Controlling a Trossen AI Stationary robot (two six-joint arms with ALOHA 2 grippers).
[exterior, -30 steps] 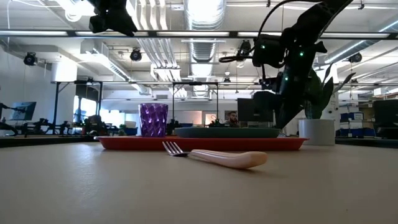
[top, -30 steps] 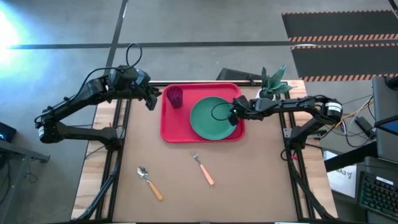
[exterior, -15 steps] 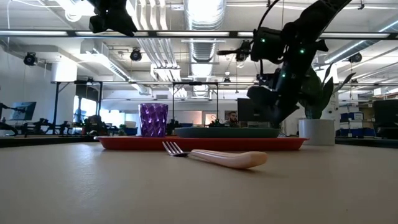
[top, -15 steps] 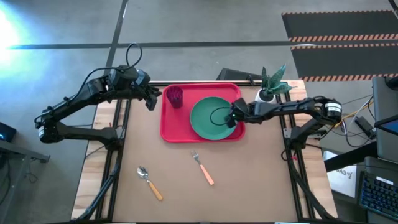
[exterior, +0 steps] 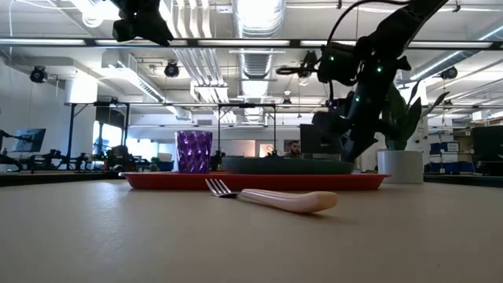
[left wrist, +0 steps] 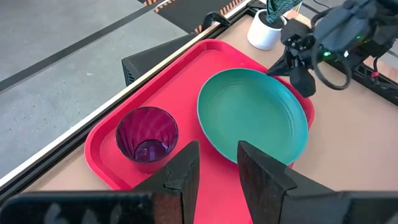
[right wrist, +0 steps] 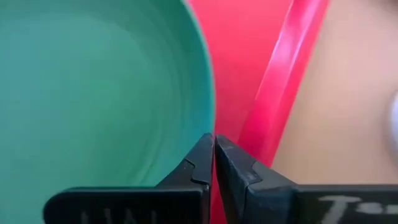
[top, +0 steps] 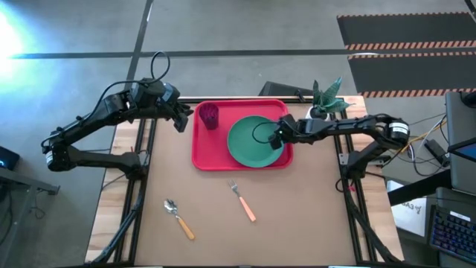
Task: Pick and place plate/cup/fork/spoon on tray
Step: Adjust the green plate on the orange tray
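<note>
Tray (top: 201,152): red, at the far middle of the table, already carrying plate and cup.
Plate (top: 253,143): teal, flat on the right part of the tray, rim reaching almost to the tray's right edge.
Cup (top: 208,115): purple, upright in the tray's far left corner, apart from the plate.
Fork (top: 242,200): on bare table near of the tray, below the plate's near edge; tines toward the tray, handle running away to the near right.
Spoon (top: 178,218): on bare table toward the near left, well apart from the fork; bowl at the far-left end, handle slanting near-right, roughly parallel to the fork.
Right gripper (top: 276,139): over the plate's right rim, down at it; fingers (right wrist: 200,163) pressed together, grasping the rim.
Left gripper (top: 184,117): just outside the tray's left edge beside the cup, high above the table; fingers (left wrist: 186,173) parted a little, empty.
Step in hand: likely the fork or spoon next, both not yet on the tray.
Deciding relation: fork lies straight toward the near edge from the right gripper, nearer to it than to the left; spoon sits on the left arm's side.
Approach: fingers best set across the slanted handle, not along it.
</note>
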